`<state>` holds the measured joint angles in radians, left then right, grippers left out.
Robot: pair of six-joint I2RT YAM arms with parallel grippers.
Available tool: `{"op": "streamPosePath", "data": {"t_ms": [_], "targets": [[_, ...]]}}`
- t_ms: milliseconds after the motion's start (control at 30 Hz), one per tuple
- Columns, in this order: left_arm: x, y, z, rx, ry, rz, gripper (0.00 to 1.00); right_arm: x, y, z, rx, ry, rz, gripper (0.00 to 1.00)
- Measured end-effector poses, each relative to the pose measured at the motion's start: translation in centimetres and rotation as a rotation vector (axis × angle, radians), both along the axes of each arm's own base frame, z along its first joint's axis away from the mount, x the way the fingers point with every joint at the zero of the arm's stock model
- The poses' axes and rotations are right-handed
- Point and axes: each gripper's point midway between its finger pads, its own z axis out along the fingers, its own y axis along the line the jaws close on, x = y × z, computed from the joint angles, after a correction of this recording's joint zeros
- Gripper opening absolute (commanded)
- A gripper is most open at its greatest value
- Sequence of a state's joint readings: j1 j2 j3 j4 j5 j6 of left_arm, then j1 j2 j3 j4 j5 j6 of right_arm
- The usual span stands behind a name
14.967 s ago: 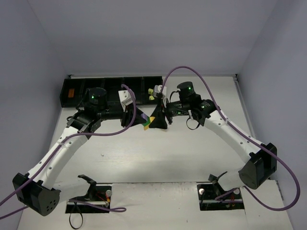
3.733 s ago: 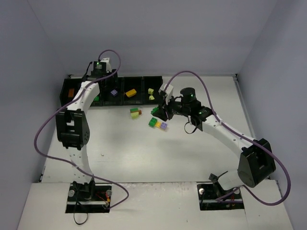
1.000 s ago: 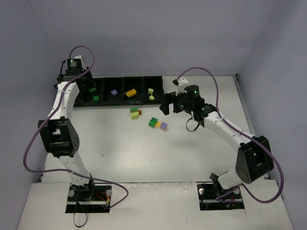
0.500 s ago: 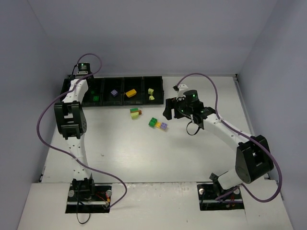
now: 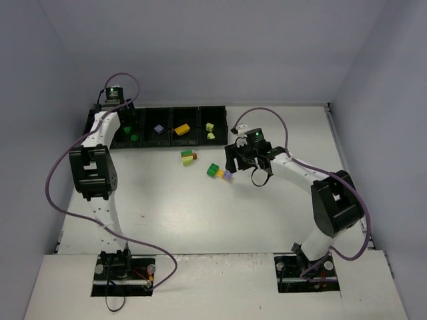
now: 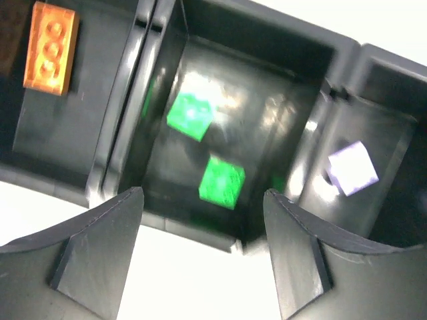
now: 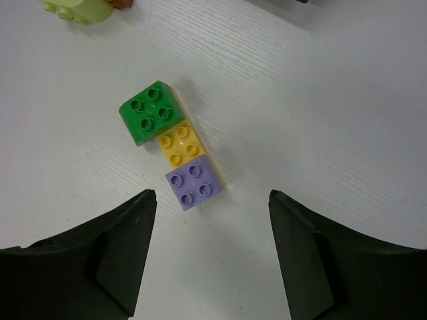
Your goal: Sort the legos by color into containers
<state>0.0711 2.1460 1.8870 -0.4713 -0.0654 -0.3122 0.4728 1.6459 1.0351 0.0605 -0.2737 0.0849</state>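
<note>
Over the table [image 7: 313,93], poised with right gripper [image 7: 212,195] spread wide above the joined green-yellow-lilac legos [image 7: 175,143], probably to straddle them, and with left gripper [image 6: 203,194] agape, empty, above the containers' [image 6: 125,100] green compartment.

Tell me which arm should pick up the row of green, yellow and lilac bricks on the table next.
Right. The right tool is open and hovers directly above that brick cluster. The left tool is far off over the bins, above the compartment with two green bricks.
</note>
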Motion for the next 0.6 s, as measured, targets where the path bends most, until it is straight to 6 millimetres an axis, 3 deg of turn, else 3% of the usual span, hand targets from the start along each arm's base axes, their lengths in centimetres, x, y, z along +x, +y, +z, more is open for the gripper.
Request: {"op": "streamPosePath", "data": {"t_ms": [133, 333, 467, 600], "targets": [[-2.6, -1.9, 3.5, -0.034, -0.049, -0.005, 0.67, -0.2, 1.3, -1.3, -0.042, 0.011, 0.054, 0.67], [-6.7, -8.4, 8.3, -0.099, -0.128, -0.112, 0.67, -0.3, 2.7, -3.2, -0.097, 0.024, 0.107, 0.67], [-9.8, -12.3, 8.5, -0.135, -0.108, -0.201, 0.67, -0.6, 2.6, -4.3, -0.136, 0.034, 0.12, 0.67], [-12.9, -14.1, 7.1, -0.17, -0.044, -0.253, 0.67, -0.6, 2.5, -4.8, -0.161, 0.034, 0.119, 0.67]]}}
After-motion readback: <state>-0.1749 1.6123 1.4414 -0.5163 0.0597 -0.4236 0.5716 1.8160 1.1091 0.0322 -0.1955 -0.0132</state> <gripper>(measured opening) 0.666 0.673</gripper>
